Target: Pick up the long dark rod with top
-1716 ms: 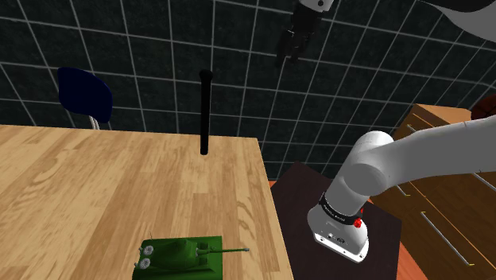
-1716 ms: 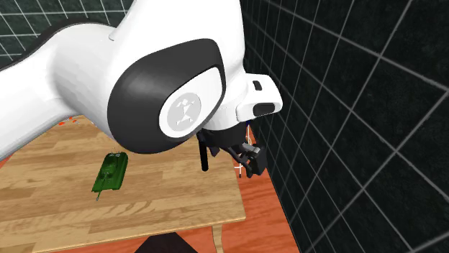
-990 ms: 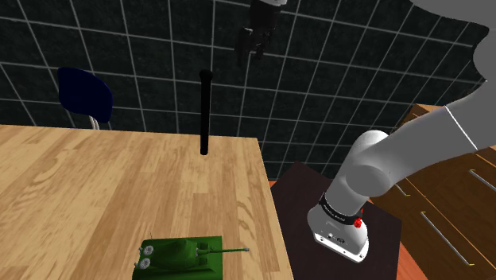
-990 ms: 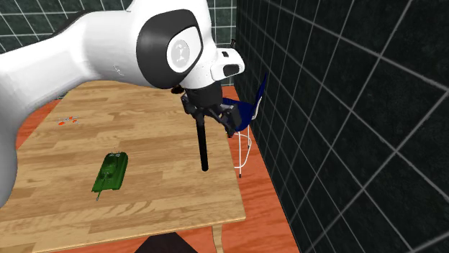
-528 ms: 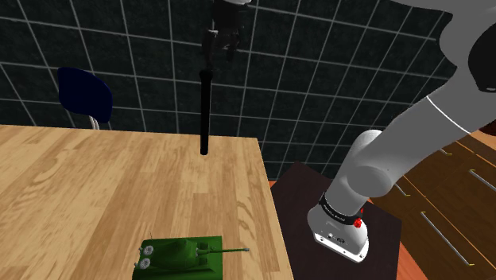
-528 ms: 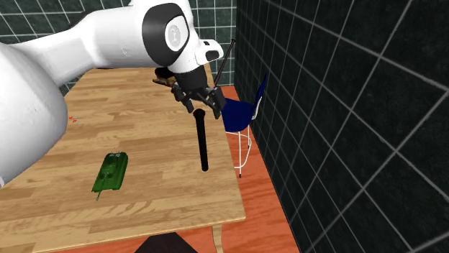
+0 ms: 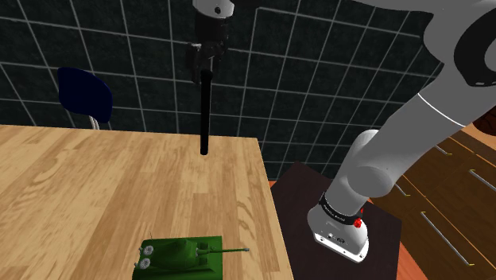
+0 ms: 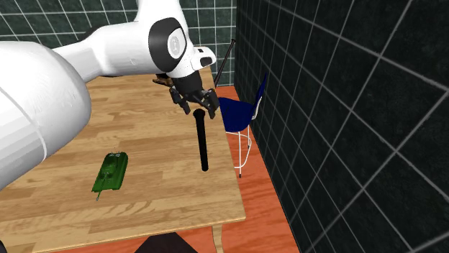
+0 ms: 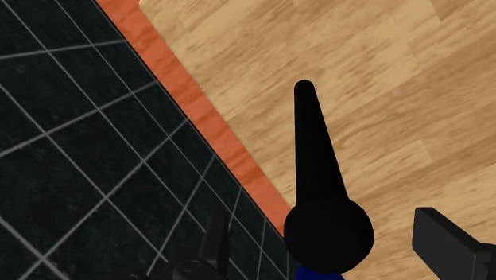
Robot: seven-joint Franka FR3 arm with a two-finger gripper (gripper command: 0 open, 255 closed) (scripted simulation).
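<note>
Two fingers (image 9: 447, 240) of our gripper (image 7: 203, 70) are flanking the dark rod (image 7: 204, 115), spread wide. It is standing upright on the table (image 7: 95, 183).

The matt black rod (image 7: 204, 115) stands on a light wooden table (image 7: 95, 191) with visible grain.

- The rod (image 7: 204, 119): its top is partly hidden by the gripper (image 7: 203, 65) in the shoulder view.
- The arm (image 7: 413, 135): cut off by that view's top edge.
- The chair (image 7: 83, 94): lower part hidden behind the table (image 7: 95, 191).
- The fingers (image 9: 449, 243): cut off by the wrist view's edge.
</note>
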